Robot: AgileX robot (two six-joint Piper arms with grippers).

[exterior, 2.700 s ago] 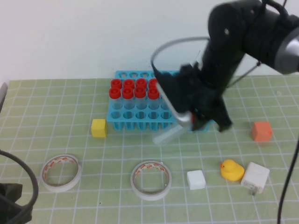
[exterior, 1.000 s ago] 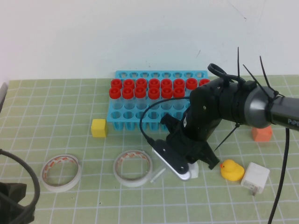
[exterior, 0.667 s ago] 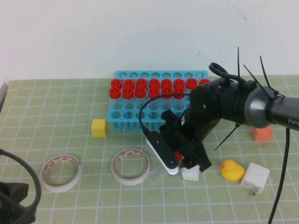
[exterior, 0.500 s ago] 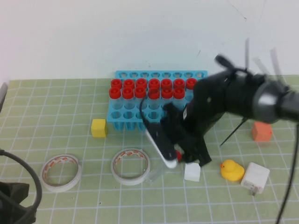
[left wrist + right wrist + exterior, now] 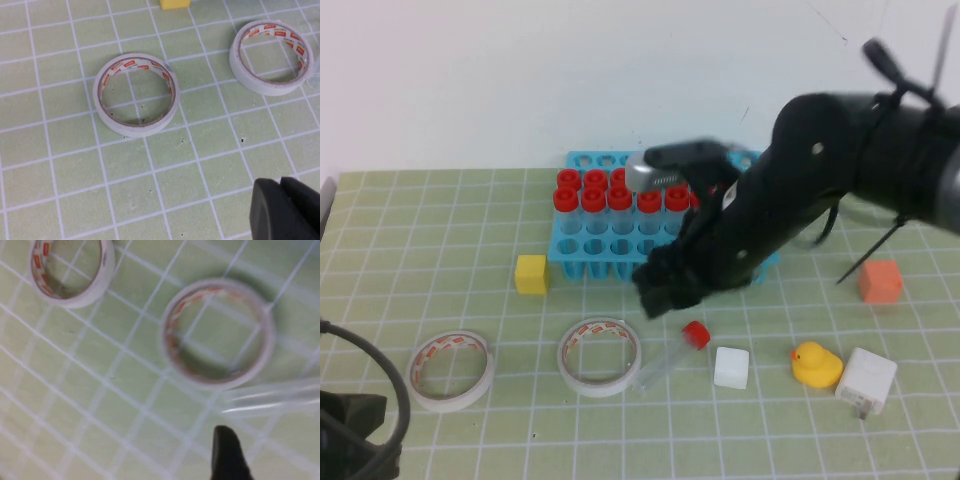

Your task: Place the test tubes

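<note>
A clear test tube (image 5: 665,362) with a red cap (image 5: 696,335) lies flat on the green mat, between a tape ring (image 5: 602,355) and a white cube (image 5: 731,367). My right gripper (image 5: 658,292) hangs above and just behind it, open and empty; the right wrist view shows one dark finger (image 5: 227,455) near the tube (image 5: 272,396). The blue rack (image 5: 582,262) at the back holds several red-capped tubes. My left gripper (image 5: 286,210) is shut and empty over the mat's near left part.
A second tape ring (image 5: 450,370) lies at the front left. A yellow cube (image 5: 531,273) sits left of the rack and an orange cube (image 5: 880,282) at the right. A yellow duck (image 5: 815,363) and a white adapter (image 5: 865,380) are at the front right.
My right arm has lifted off the mat and swung back toward the rack. It let go of the tube, which now lies beside the tape ring. The left arm has not moved.
</note>
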